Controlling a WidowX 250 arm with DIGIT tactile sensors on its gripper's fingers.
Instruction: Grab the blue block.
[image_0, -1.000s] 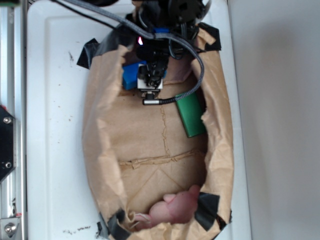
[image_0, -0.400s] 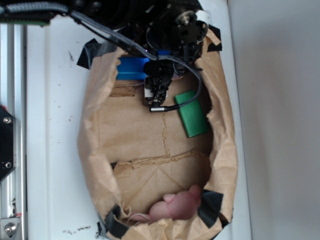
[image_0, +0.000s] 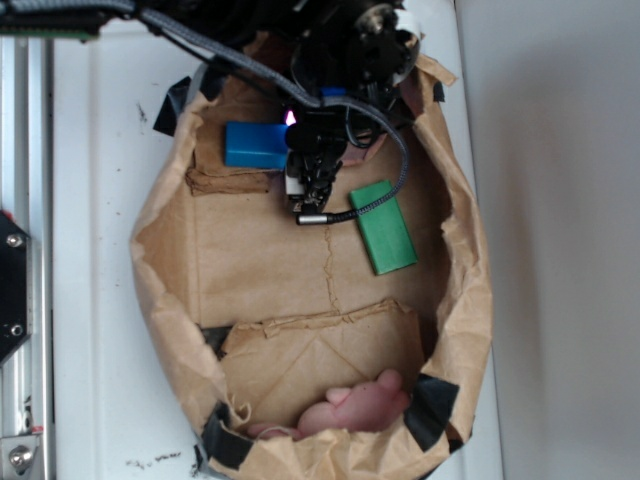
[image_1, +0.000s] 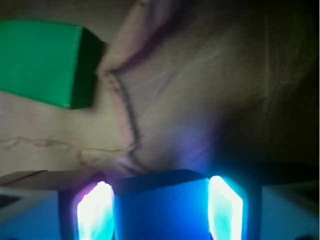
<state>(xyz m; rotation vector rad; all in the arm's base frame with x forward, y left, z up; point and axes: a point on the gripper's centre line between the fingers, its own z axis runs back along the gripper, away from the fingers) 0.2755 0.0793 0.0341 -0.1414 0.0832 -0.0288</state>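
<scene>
Two glowing pads (image_1: 92, 212) flanking blue block (image_1: 161, 206) near the bag's (image_0: 170, 330) top end; jaws apparently gripping it. Only one end held, so could pivot out or drag the paper.

Bright blue block (image_0: 254, 144); green block (image_0: 385, 227); brown paper bag (image_0: 300, 280); pink soft toy (image_0: 362, 407).

Exterior view: overhead, straight down on white counter (image_0: 110, 250), far. Wrist view: at claw (image_1: 160, 210), very near, low. Both views share blue block (image_0: 255, 145) (image_1: 160, 205), green block (image_0: 385, 227) (image_1: 45, 62), paper bag (image_0: 300, 270) (image_1: 200, 100).
</scene>
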